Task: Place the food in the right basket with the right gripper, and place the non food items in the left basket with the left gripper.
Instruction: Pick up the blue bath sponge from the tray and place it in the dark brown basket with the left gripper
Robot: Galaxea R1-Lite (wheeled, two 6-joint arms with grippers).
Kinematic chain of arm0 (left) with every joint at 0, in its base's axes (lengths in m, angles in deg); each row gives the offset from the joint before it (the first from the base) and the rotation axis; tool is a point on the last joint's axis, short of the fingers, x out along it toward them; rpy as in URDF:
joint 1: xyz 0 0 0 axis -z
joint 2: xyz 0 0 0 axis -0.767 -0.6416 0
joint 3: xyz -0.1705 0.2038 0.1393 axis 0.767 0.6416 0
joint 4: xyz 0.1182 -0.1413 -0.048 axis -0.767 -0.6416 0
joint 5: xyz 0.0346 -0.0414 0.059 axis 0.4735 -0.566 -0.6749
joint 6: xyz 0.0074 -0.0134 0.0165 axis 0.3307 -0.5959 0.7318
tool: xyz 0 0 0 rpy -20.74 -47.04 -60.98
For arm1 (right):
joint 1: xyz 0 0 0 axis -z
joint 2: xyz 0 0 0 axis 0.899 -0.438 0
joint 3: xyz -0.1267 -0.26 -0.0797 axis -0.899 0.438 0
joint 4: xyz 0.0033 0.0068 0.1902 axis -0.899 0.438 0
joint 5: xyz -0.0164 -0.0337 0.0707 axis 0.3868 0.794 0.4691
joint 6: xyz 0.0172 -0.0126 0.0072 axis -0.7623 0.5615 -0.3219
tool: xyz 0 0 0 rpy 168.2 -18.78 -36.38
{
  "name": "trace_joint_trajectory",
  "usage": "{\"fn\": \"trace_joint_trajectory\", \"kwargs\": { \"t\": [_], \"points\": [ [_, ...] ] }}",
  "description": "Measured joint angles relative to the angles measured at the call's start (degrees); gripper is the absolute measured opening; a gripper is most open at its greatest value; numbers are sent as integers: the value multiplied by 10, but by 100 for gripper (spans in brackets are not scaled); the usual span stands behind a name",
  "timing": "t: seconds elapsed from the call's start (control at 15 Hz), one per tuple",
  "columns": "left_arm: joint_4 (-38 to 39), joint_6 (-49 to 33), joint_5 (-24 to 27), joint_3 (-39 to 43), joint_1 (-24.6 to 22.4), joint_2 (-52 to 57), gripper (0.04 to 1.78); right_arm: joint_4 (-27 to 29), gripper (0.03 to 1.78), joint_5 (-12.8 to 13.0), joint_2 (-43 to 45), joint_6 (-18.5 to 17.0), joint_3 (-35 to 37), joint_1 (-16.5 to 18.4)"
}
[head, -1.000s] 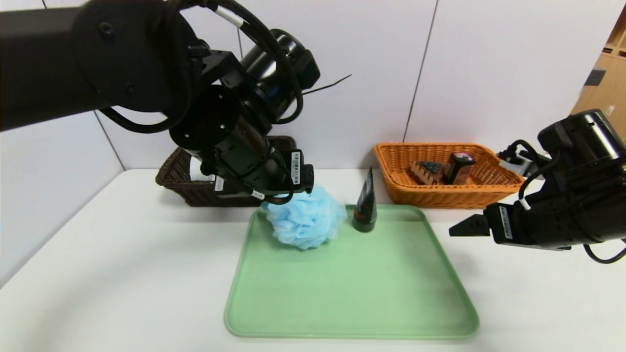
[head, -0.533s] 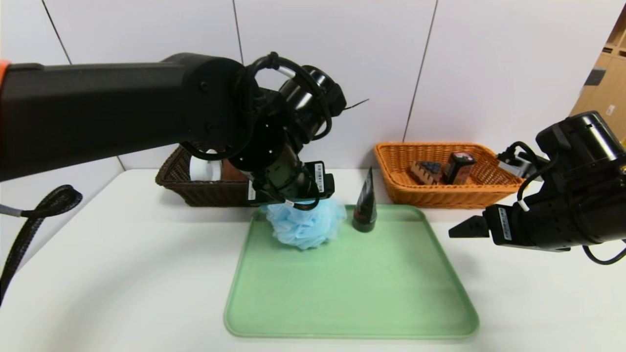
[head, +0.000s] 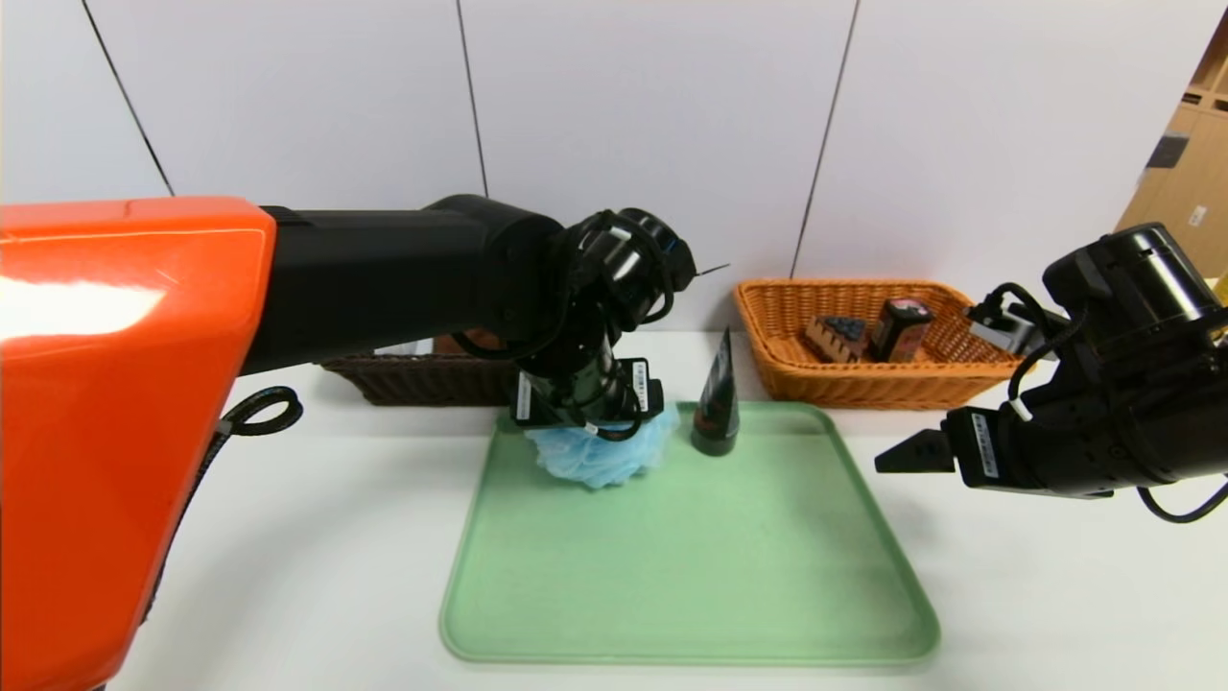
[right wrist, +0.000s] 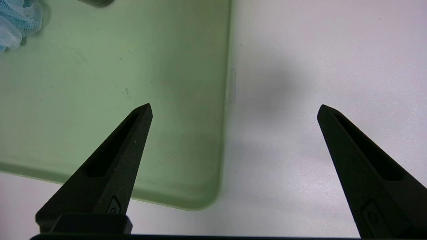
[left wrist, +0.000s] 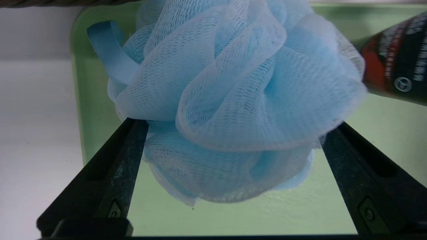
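Lowered since a second ago, left gripper [head: 590, 427] now straddles the puff [left wrist: 233, 100], its fingers [left wrist: 116, 173] spread wide on either flank, not yet squeezing; puff sits between them on the tray's [head: 691, 576] far-left corner, soft blue mesh, round, no long axis. Black cone tube [head: 716, 403] upright just beside. Right gripper [right wrist: 233, 110] parked open off the tray's right edge; left basket [head: 422, 379] behind the left gripper.

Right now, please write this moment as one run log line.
left claw: open, fingers around bath puff on tray | right claw: open, idle beside tray | cone tube: on tray
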Motion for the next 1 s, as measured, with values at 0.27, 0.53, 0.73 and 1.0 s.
{"fn": "trace_joint_trajectory", "kwargs": {
  "t": [0.27, 0.53, 0.73, 1.0],
  "points": [
    [3, 0, 0, 0, -7, -24, 169, 0, 171, 0, 0, 0, 0, -1],
    [18, 3, 0, 0, -14, -42, 169, 1, 171, 0, 1, -1, 2, -1],
    [18, 3, 1, 0, -15, -45, 169, 1, 171, 0, 4, -1, 5, -1],
    [17, 3, 2, 0, -16, -46, 169, 1, 171, -1, 5, -2, 5, -1]
  ]
}}
